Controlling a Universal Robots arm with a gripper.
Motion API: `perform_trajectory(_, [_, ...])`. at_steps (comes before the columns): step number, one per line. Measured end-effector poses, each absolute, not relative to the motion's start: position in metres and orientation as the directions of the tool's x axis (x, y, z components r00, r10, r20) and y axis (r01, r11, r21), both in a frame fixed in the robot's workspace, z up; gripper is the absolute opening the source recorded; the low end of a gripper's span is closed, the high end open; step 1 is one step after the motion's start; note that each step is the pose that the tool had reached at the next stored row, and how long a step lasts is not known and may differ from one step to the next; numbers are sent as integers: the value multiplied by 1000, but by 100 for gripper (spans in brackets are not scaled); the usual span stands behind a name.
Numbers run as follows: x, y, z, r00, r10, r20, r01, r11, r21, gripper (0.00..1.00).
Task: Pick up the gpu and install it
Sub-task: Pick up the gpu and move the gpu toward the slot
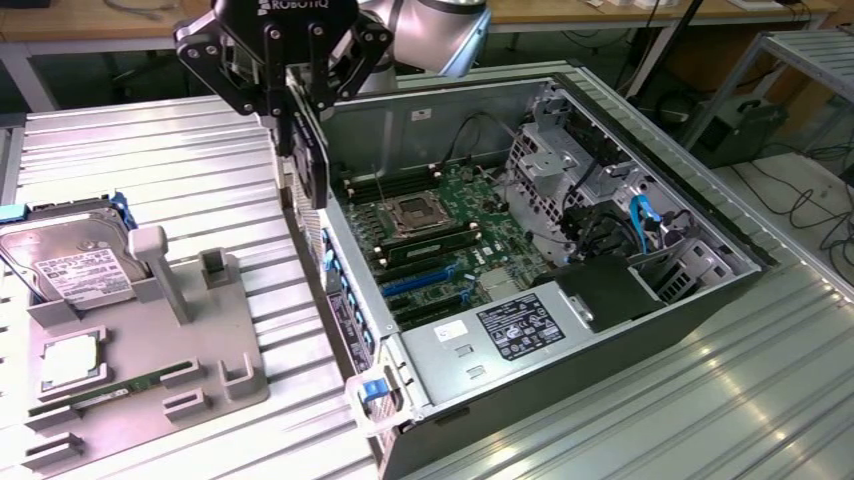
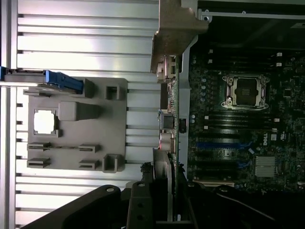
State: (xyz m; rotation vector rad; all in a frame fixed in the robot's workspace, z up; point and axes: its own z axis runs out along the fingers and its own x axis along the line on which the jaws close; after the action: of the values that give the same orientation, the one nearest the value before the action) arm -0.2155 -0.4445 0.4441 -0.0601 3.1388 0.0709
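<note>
Claw [image 2: 166, 193] closed tight on the gpu [image 2: 167, 119], which it holds up over the open computer case [image 1: 641, 330].
Both fingers pinch the thin card between them. The gpu hangs upright and edge-on above the case wall that faces the grey holder [image 1: 200, 370], beside the motherboard [image 1: 441, 230]. On the holder, a hard drive [image 1: 74, 265] stands at its far end and a memory stick [image 1: 114, 392] lies near the front edge of the table [image 1: 160, 150].

The black metal gripper [image 1: 284, 100] has a boxy palm with the white lettering ROBOTIQ. Its two fingers [image 1: 211, 58] are made of jointed black links with small silver pins. Behind it is the smooth, rounded silver-grey arm [image 1: 434, 30]. The wrist view shows several round screw heads on the gripper's black housing.
</note>
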Motion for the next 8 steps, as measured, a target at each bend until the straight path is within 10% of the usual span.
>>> perform_trajectory(8, [-211, -445, 444, -999, -47, -2, -47, 998, 45, 27])
